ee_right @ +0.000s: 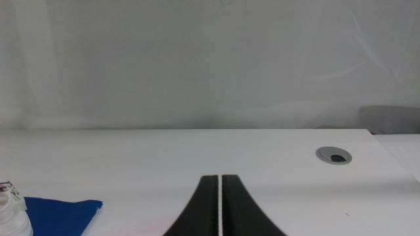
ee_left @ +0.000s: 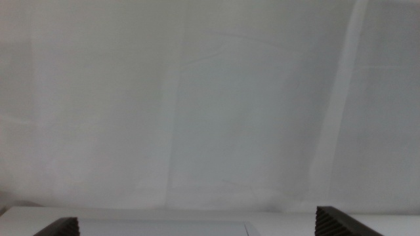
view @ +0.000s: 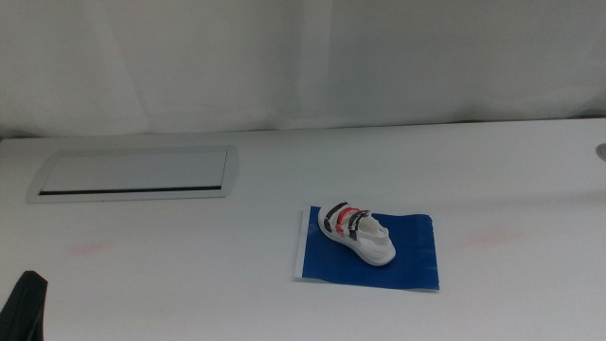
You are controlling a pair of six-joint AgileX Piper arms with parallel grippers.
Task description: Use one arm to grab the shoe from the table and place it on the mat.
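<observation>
The shoe (view: 355, 233), a tiny white sneaker with navy and red straps, lies on the deep blue mat (view: 412, 258) on the white table (view: 189, 275), right of centre. No gripper touches it. My left gripper (ee_left: 197, 231) is open and empty, its jaws wide apart; it waits at the table's front left corner, where a dark part of it (view: 26, 305) shows. My right gripper (ee_right: 218, 203) is shut and empty, low over the table to the right of the mat, out of the middle view. Its wrist view catches the shoe's edge (ee_right: 10, 213) and a mat corner (ee_right: 62, 211).
A light grey inset panel (view: 133, 175) sits at the table's back left. A round grey cable grommet (ee_right: 333, 155) is in the tabletop near the right edge. A white curtain hangs behind the table.
</observation>
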